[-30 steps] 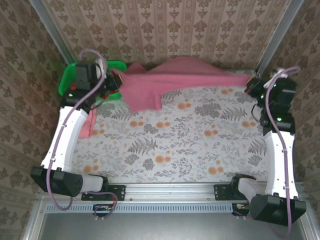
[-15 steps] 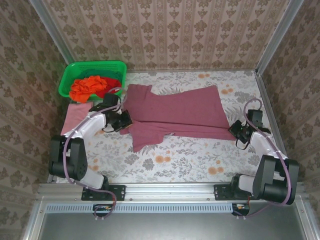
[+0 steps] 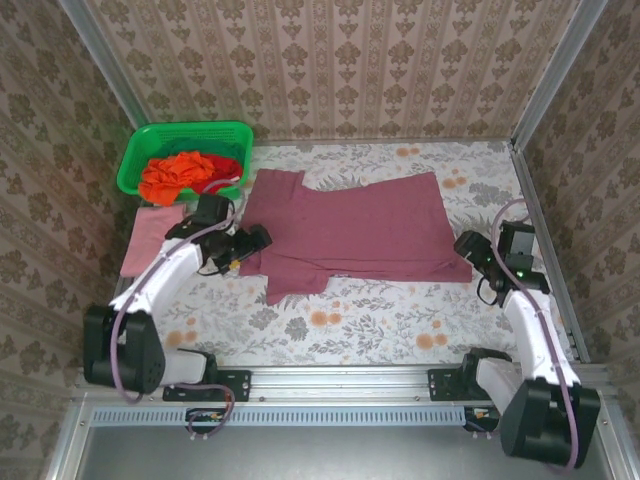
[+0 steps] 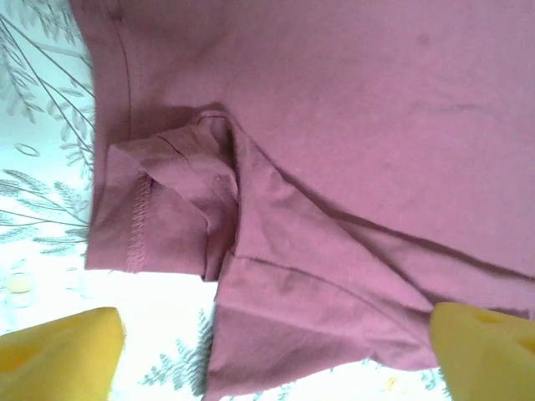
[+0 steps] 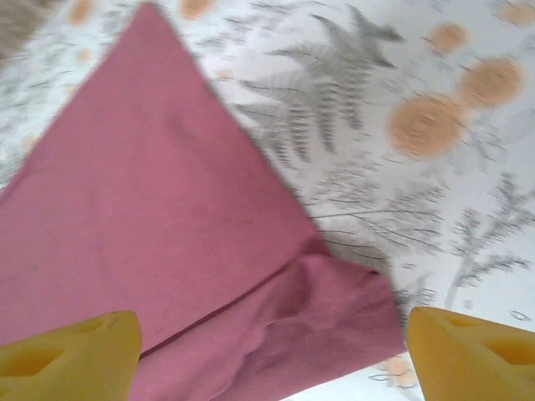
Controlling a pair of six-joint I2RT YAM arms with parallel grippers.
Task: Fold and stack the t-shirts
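Observation:
The large maroon t-shirt [image 3: 360,228] lies spread across the middle of the table, one sleeve [image 3: 292,280] pointing toward the near edge. My left gripper [image 3: 250,243] hovers open at its left edge, over a bunched sleeve [image 4: 171,209], its yellow fingertips [image 4: 58,351] holding nothing. My right gripper [image 3: 468,250] is open over the shirt's lower right corner [image 5: 334,326], which is folded back on itself. A light pink shirt [image 3: 153,232] lies flat at the far left. Orange and red shirts [image 3: 185,175] sit in the basket.
The green plastic basket [image 3: 140,150] stands at the back left corner. Metal frame rails [image 3: 540,70] and patterned walls close in the table. Bare floral tablecloth [image 3: 380,320] stretches between the shirt and the near edge.
The maroon shirt, held stretched at the back of the table a second ago, now lies flat. Both grippers have let go of it and drawn slightly back.

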